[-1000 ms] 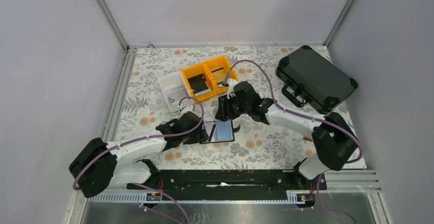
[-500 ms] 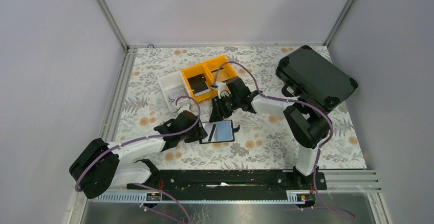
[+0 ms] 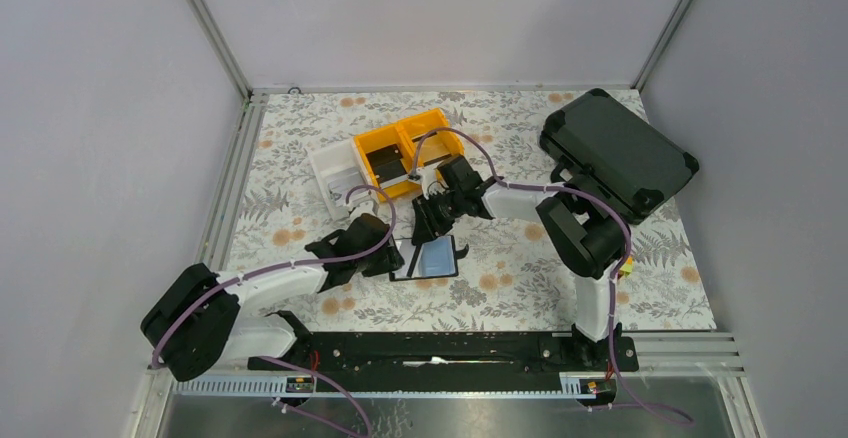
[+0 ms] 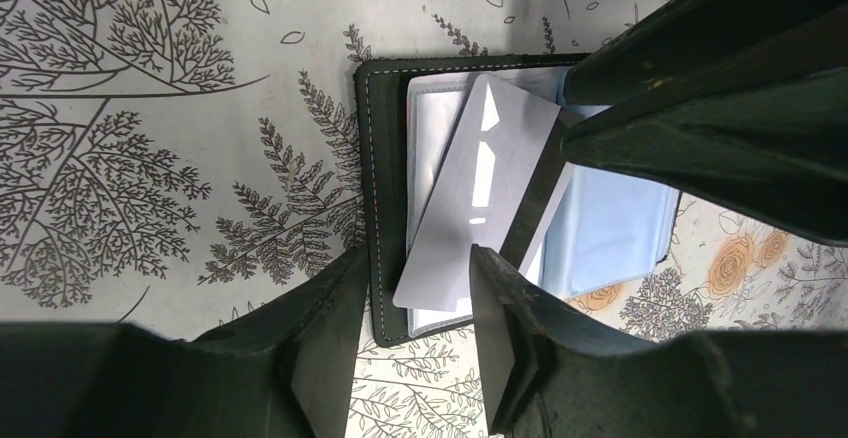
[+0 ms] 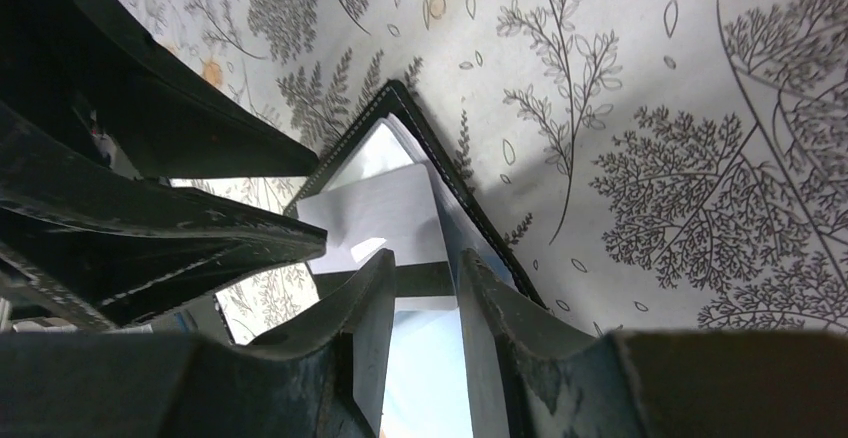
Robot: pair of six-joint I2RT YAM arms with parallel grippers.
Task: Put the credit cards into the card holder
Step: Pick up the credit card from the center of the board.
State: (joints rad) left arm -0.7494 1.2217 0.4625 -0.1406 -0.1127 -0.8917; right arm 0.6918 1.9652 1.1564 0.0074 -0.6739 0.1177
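The black card holder lies open on the floral table, its grey and light-blue pockets facing up. One silvery credit card rests slantwise across its left half. My left gripper is at the holder's left edge, with its jaws part-way apart on either side of the card's near end. My right gripper hangs over the holder from the far side. Its narrow gap shows the card's edge with its black strip and the holder's blue pocket. More dark cards sit in the yellow bin.
A white bin stands left of the yellow one, just behind the left gripper. A large black hard case fills the back right corner. Metal frame rails and grey walls bound the table on the left, back and right.
Both grippers have narrowed. The right arm has folded its elbow in, and its gripper has slid a little left and down over the holder. The left gripper stays at the holder's edge.
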